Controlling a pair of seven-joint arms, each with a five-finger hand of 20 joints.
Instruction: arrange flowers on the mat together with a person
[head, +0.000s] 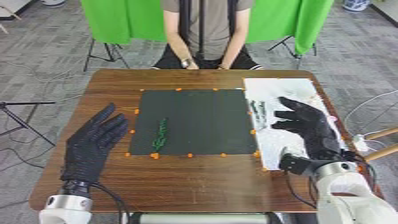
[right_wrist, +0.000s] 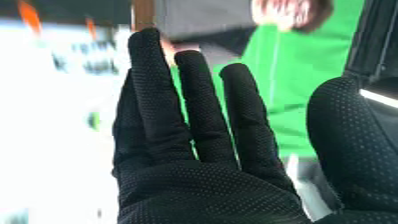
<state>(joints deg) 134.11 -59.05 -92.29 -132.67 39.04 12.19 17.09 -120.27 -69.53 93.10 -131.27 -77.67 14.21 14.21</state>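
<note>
In the head view the dark mat (head: 200, 120) lies mid-table, with a green stem (head: 161, 135) on its left part. My left hand (head: 92, 142) is held left of the mat, fingers straight. My right hand (head: 306, 125) is over the white sheet (head: 271, 90), open with nothing in it; green-grey stems (head: 258, 114) lie on the sheet beside its fingers. The right wrist view has my right hand (right_wrist: 204, 185) with straight fingers and the thumb apart, and the white sheet (right_wrist: 53, 125) beyond it.
Small orange markers (head: 155, 156) line the mat's edges. Across the brown table (head: 200, 185) a person sits with hands at the far edge, before a green cloth (head: 124, 20).
</note>
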